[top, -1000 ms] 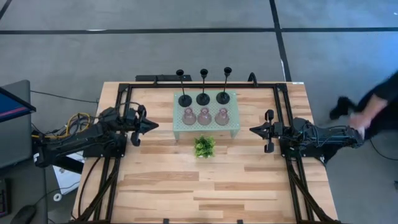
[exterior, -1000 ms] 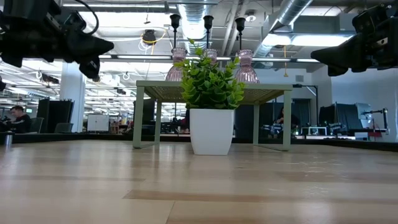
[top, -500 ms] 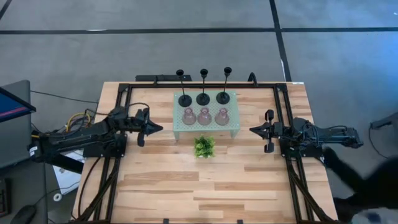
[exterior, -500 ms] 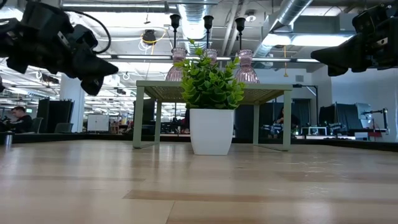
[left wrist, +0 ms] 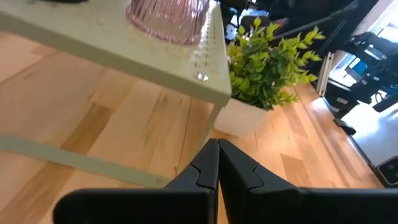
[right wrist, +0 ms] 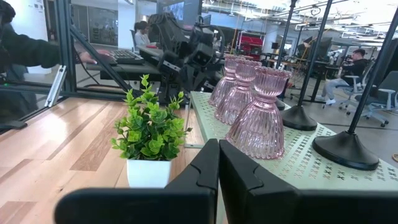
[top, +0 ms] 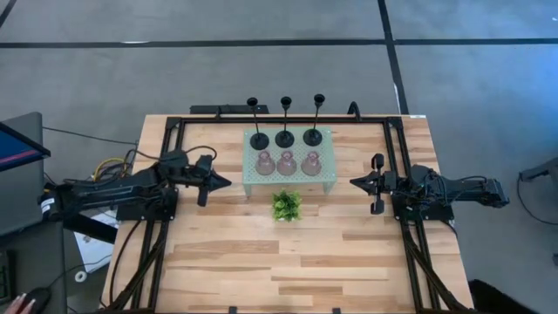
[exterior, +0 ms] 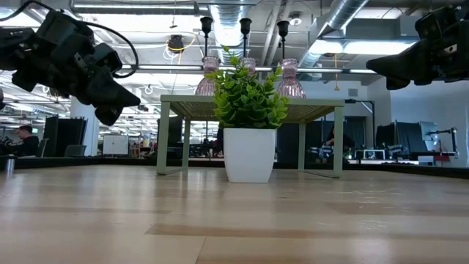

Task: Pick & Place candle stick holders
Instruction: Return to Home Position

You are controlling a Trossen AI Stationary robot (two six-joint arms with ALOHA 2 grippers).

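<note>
- Because all six pieces already stand on the mint-green perforated metal stand (top: 248,180), in the upper middle of the overhead frame, the placing looks finished. The step in hand is judged to be parking the arms at rest.
- Three tall black candle stick holders (top: 285,139), each with a round base, thin stem and small cup, line the stand's upper edge in that view.
- Three squat pink ribbed glass candle stick holders (top: 287,163) form a second row just below them, upright and close side by side.
- A small green leafy plant in a white pot (top: 286,205) sits on the light wooden surface (top: 261,262) at frame centre, just below the stand.
- The left hand (top: 225,182) is at centre left, near the stand's left edge but apart from it and pointing toward it. Its wrist view shows both fingers pressed together with nothing between them.
- The right hand (top: 354,182) is at centre right, a little apart from the stand's right edge, likewise closed and empty.
- In the level view, the left hand hangs in the upper left of the frame, tilted downward above the surface. The right hand sits level in the upper right.
- No grasp seems needed next. The left arm looks the less settled, so it likely has to draw away from the stand and level out to mirror the right, keeping clear of the stand's leg.
</note>
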